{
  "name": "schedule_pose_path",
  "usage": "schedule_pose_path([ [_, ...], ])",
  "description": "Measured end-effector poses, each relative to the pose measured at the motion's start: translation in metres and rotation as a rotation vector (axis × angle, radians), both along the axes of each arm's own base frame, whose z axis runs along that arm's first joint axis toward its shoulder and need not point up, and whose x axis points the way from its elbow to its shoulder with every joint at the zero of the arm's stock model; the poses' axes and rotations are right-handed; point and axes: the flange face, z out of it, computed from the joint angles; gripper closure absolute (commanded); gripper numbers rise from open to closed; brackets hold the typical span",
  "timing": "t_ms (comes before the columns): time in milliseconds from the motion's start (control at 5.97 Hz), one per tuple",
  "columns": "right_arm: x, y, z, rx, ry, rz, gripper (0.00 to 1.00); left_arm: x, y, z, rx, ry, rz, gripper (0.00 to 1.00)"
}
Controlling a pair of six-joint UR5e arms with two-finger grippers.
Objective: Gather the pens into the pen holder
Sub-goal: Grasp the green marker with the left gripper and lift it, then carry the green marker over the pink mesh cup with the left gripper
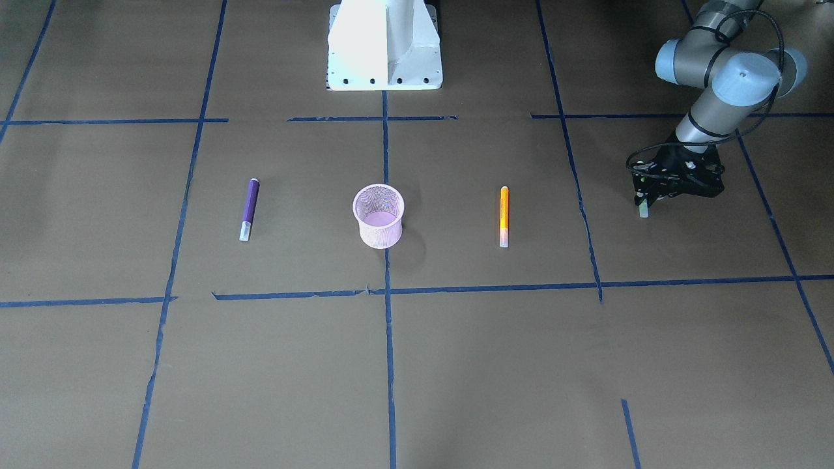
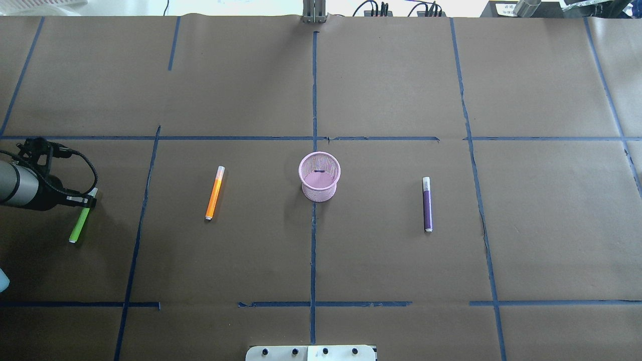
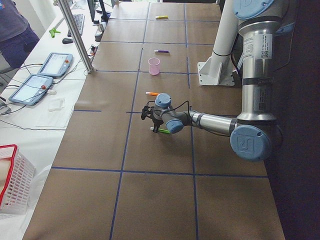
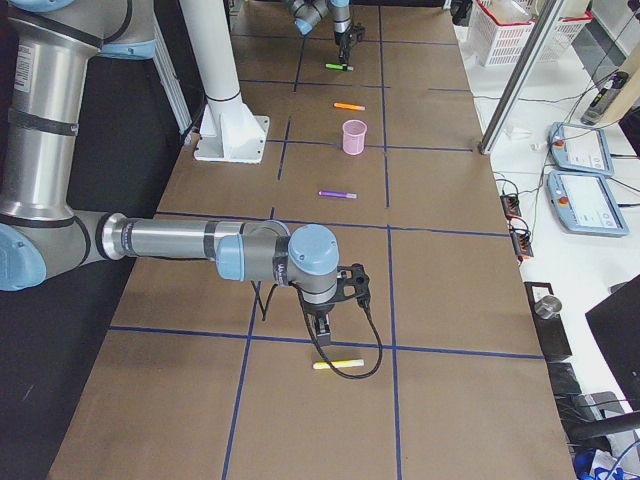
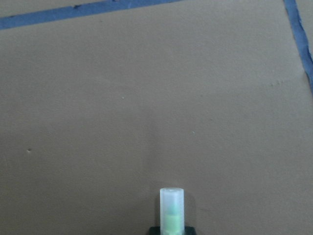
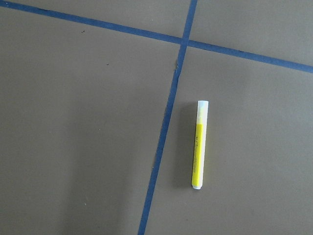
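Observation:
The pink mesh pen holder [image 2: 319,176] stands upright at the table's middle, with nothing showing inside. The orange pen [image 2: 214,193] lies to its left and the purple pen [image 2: 427,204] to its right, both flat on the table. My left gripper [image 2: 83,201] is at the far left edge, shut on the green pen [image 2: 78,226] near its pale cap. That cap pokes out at the bottom of the left wrist view [image 5: 171,208]. My right gripper [image 4: 320,325] shows only in the exterior right view, so I cannot tell whether it is open or shut.
A yellow pen [image 6: 199,144] lies on the table just below the right gripper, beside a crossing of blue tape lines. The robot's white base [image 1: 384,45] stands at the table's near edge, in front of the holder. A side bench with tablets [image 3: 42,75] runs along the far edge.

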Motion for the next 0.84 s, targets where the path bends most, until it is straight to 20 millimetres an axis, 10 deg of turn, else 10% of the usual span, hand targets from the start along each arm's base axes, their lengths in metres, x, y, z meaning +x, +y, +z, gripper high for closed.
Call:
schedule_pose_path([
  [335,0.000,0.000,0.000,0.000,0.000,0.000,0.00,0.003,-0.006,-0.051,0.089,0.067,0.005,0.98],
  [838,0.000,-0.001,-0.002,0.005,-0.003,-0.001,0.00,0.050,-0.048,-0.187,0.341,0.220,0.015,1.00],
])
